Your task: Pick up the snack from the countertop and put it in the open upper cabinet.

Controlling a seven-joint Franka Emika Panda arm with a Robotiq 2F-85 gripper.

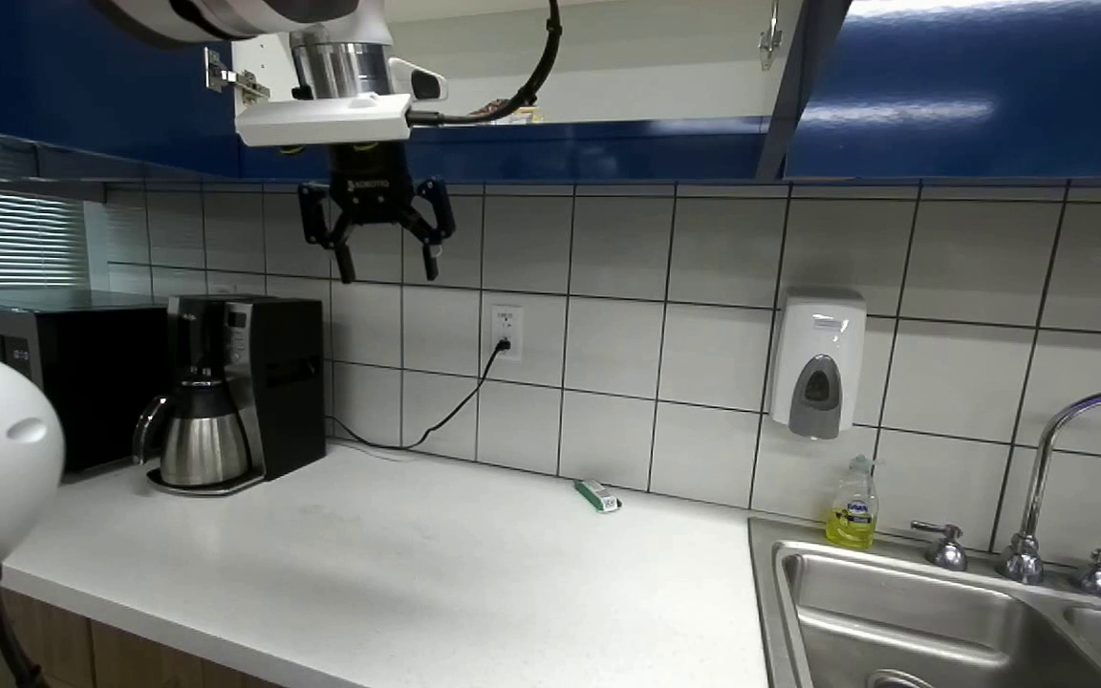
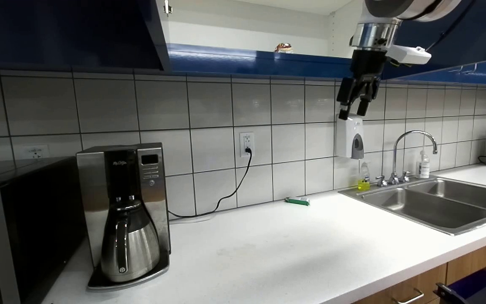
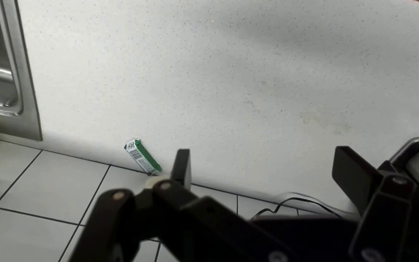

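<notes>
The snack, a small brown-red and whitish packet, lies inside the open upper cabinet, just behind its front lip. It shows in an exterior view (image 2: 284, 48) and, partly hidden by the arm's cable, in an exterior view (image 1: 524, 116). The upper cabinet has a dark blue frame (image 1: 608, 151) and a white interior; it shows in both exterior views (image 2: 226, 58). My gripper (image 1: 389, 268) is open and empty, pointing down below cabinet level, high above the white countertop (image 1: 398, 583). The wrist view shows its fingers (image 3: 262, 167) wide apart over the countertop (image 3: 231, 91).
A thin green-and-white packet (image 1: 598, 496) lies on the countertop by the tiled wall. A coffee machine (image 1: 292, 373) and microwave (image 2: 36, 219) stand at one end. A steel sink (image 1: 768, 592), faucet (image 1: 1043, 459) and wall soap dispenser (image 1: 818, 363) are at the other. A cord (image 2: 226, 198) runs along the wall.
</notes>
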